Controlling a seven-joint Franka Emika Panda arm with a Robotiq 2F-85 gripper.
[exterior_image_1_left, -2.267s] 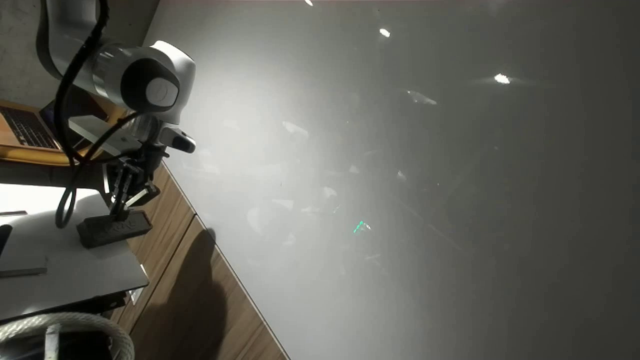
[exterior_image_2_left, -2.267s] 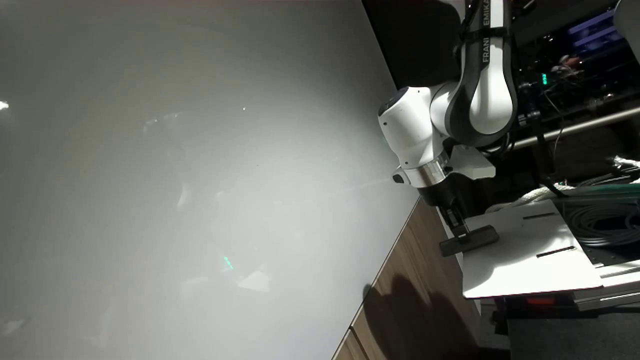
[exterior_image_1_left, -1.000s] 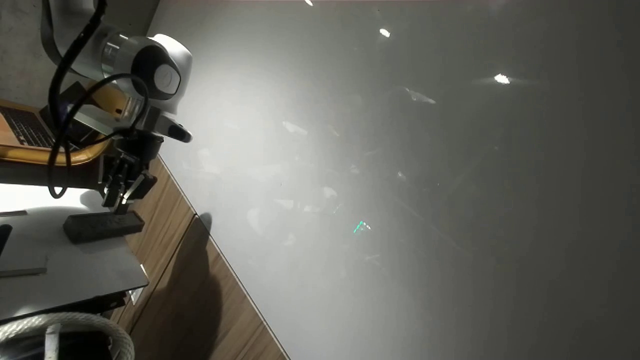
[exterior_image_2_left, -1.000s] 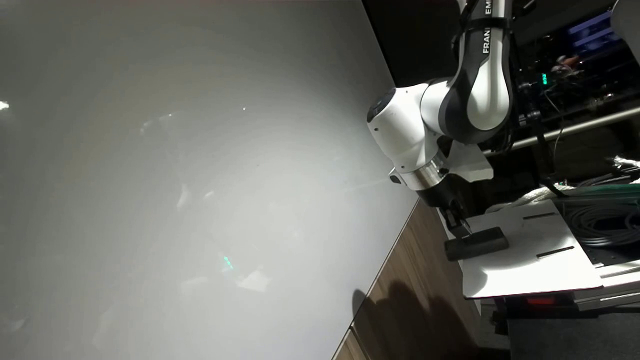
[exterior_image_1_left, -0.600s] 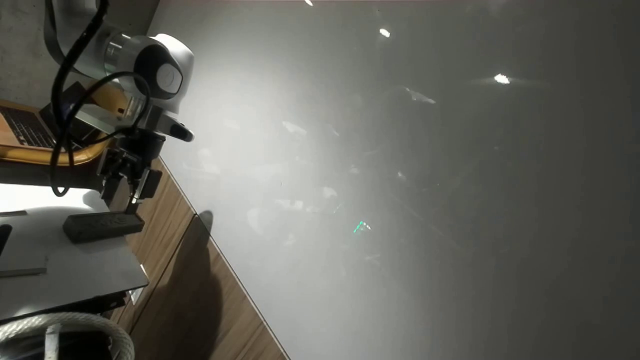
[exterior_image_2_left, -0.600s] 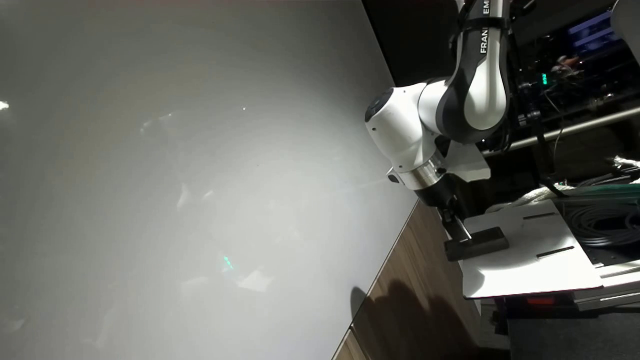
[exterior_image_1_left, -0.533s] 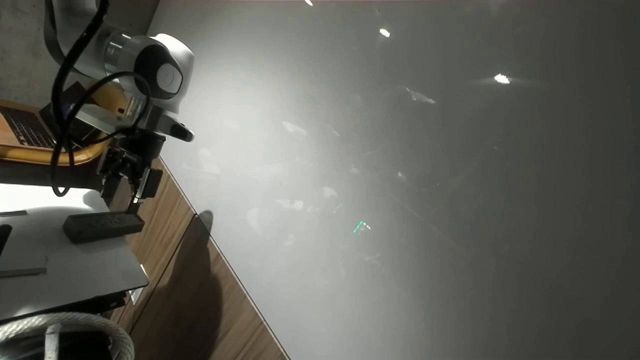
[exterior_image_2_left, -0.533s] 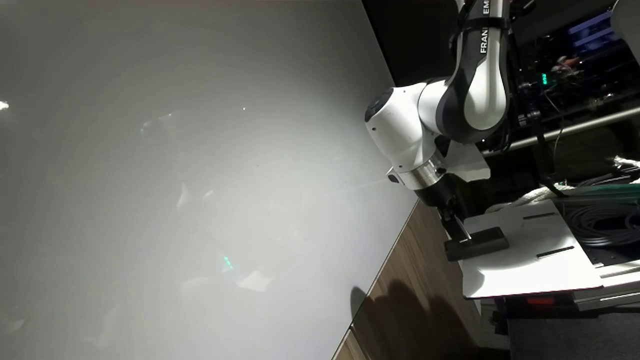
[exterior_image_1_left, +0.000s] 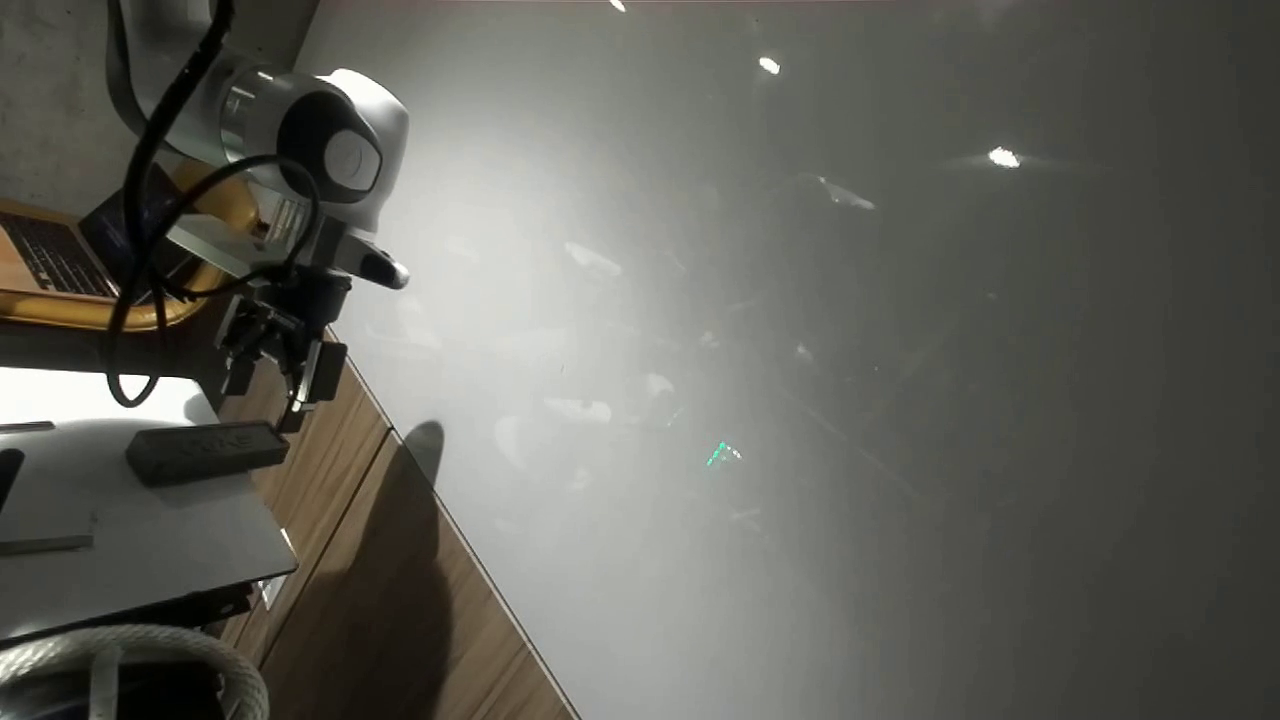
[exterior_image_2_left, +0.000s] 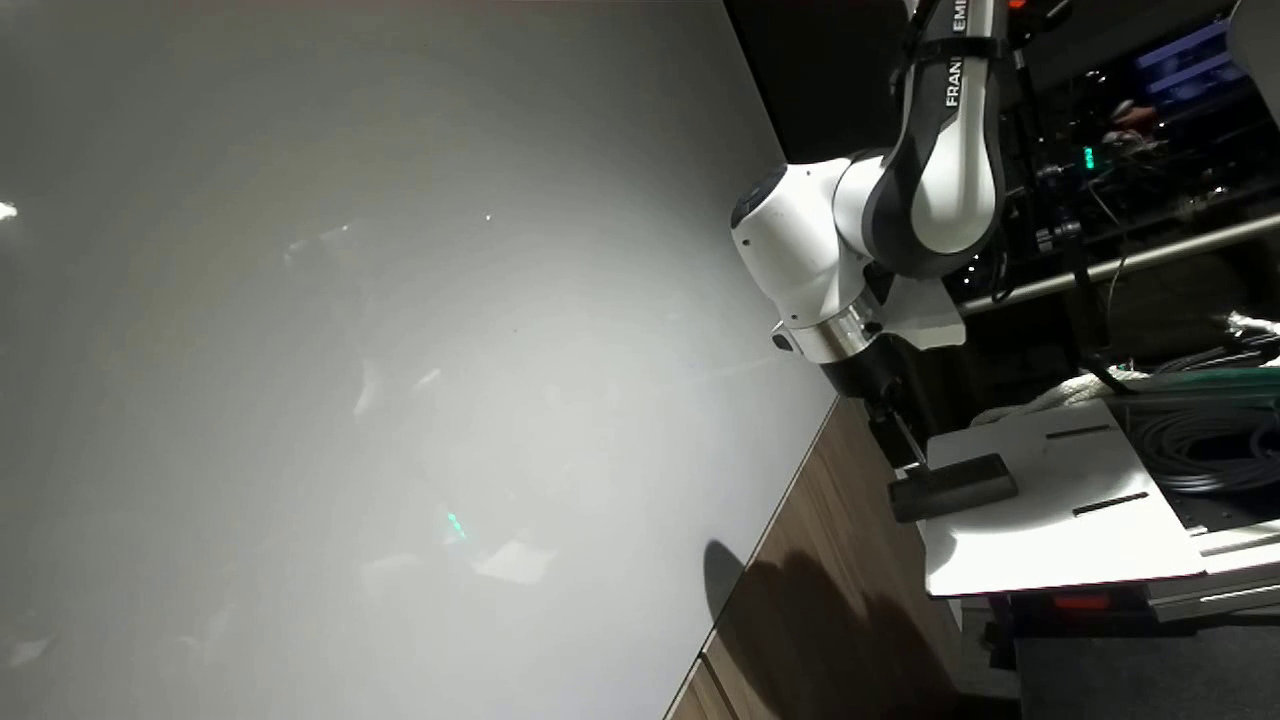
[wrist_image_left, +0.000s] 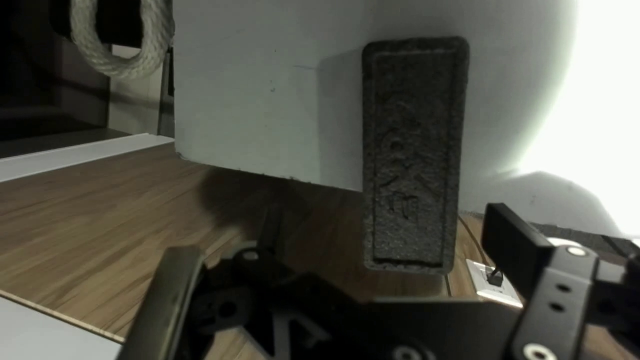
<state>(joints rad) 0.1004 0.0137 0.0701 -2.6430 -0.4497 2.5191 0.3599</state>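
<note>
While a glossy white board (exterior_image_1_left: 790, 400) fills most of both exterior views, what calls for care seems to sit at its edge. Along that edge runs a wood panel (wrist_image_left: 100, 210), darkened in part by shadow, so depth against it is hard to judge. The robot arm (exterior_image_2_left: 800, 250) reaches toward a white shelf (exterior_image_1_left: 120, 560) beside the panel, and its gripper (exterior_image_1_left: 276, 386) is spread wide, pinching nothing. The dark eraser (wrist_image_left: 415, 155) lies on the shelf but not wholly — one end sticks out past the shelf's rim, on the panel's side, and the gripper is right at that end. Whether it touches the eraser there, I cannot tell. Good practice would seem to be keeping the spread wide until the fingers (wrist_image_left: 515, 245) are well clear or well lined up, and shifting them straight along their own length — a sideways knock on the overhanging end could swing the eraser or tip it off. In the wrist view the eraser shows off-centre between the fingers, nearer the one by the socket (wrist_image_left: 481, 280), so that side likely wants the most room and the slowest motion.
</note>
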